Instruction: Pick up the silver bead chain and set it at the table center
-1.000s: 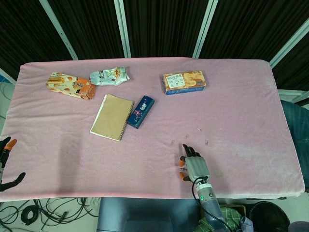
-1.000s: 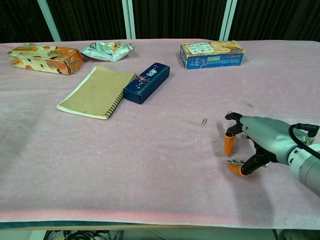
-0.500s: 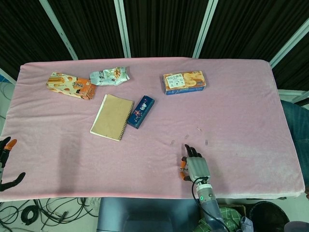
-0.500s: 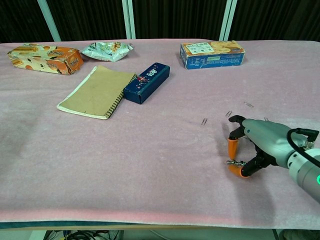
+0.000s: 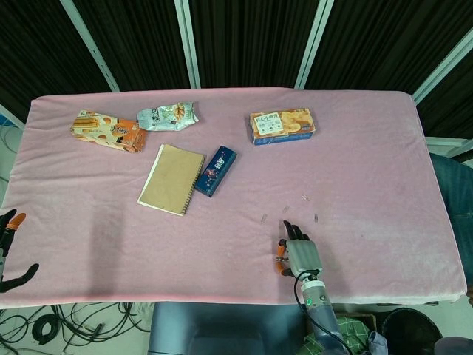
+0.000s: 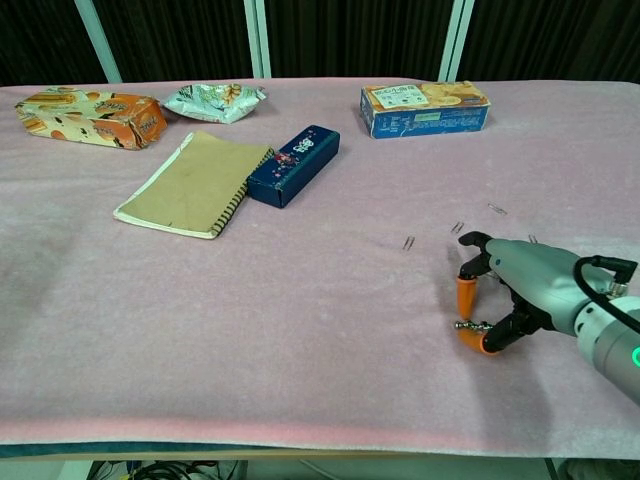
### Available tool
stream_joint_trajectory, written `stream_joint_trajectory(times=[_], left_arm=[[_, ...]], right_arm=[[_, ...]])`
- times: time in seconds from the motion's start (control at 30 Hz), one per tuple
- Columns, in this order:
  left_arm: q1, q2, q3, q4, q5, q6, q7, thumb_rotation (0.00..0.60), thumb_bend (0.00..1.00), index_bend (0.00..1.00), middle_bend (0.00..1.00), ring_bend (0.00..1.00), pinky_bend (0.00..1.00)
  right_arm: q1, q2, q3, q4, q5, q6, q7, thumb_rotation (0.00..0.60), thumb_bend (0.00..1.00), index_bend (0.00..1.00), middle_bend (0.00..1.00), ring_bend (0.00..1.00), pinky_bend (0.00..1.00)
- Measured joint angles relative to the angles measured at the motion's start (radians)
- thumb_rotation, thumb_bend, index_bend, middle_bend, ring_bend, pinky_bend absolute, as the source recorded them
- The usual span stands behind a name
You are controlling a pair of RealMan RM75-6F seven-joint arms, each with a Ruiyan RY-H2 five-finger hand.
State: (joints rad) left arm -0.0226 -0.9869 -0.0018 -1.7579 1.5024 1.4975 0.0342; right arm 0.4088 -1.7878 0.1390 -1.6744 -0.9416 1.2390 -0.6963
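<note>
Our right hand (image 6: pixel 500 300) has stayed close to the near edge and now barely moves. Its orange-tipped fingers (image 6: pixel 466 292) curl down, pinching the silver bead chain (image 6: pixel 466 325) just above the pink cloth surface (image 6: pixel 300 330), so we judge the pickup underway. Beyond the fingers lie small metal clips (image 6: pixel 408 243). Farther off, the blue cracker box (image 6: pixel 425 108) is closed, contents unseen. Our left hand (image 5: pixel 10 248) hangs spread, holding nothing.

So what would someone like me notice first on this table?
Probably the robot's right hand, grey with orange fingertips, near the front edge of the pink table, its fingers curled over a small silver bead chain. Then the far side: a tan spiral notebook, a dark blue case beside it, and snack packs.
</note>
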Motion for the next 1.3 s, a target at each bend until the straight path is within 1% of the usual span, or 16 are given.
stream_joint_trajectory(times=[0.17, 0.47, 0.6, 1.17, 1.3], left_arm=[[0.0, -0.001, 0.0, 0.0, 0.0, 0.0, 0.002, 0.6, 0.22, 0.09, 0.0, 0.0, 0.0], [0.0, -0.001, -0.001, 0.0, -0.002, 0.0, 0.003, 0.6, 0.22, 0.09, 0.0, 0.0, 0.0], [-0.002, -0.002, 0.0, 0.0, -0.003, -0.004, 0.006, 0.6, 0.22, 0.09, 0.0, 0.0, 0.0], [-0.001, -0.002, -0.001, -0.001, -0.006, -0.003, 0.006, 0.6, 0.22, 0.1, 0.0, 0.0, 0.0], [-0.001, -0.001, -0.001, -0.001, -0.006, -0.002, 0.005, 0.6, 0.22, 0.1, 0.0, 0.0, 0.0]], right_arm=[[0.003, -0.002, -0.001, 0.003, 0.002, 0.0, 0.005, 0.581, 0.25, 0.56, 0.0, 0.06, 0.21], [0.01, -0.003, -0.002, 0.009, 0.009, 0.002, 0.006, 0.583, 0.25, 0.59, 0.0, 0.06, 0.21], [0.01, -0.004, -0.009, 0.008, 0.013, 0.004, 0.004, 0.585, 0.25, 0.59, 0.0, 0.06, 0.21], [0.02, -0.007, -0.01, 0.011, 0.022, 0.004, 0.007, 0.583, 0.26, 0.59, 0.0, 0.06, 0.21], [0.023, -0.008, -0.011, 0.012, 0.024, 0.003, 0.008, 0.585, 0.26, 0.57, 0.0, 0.06, 0.21]])
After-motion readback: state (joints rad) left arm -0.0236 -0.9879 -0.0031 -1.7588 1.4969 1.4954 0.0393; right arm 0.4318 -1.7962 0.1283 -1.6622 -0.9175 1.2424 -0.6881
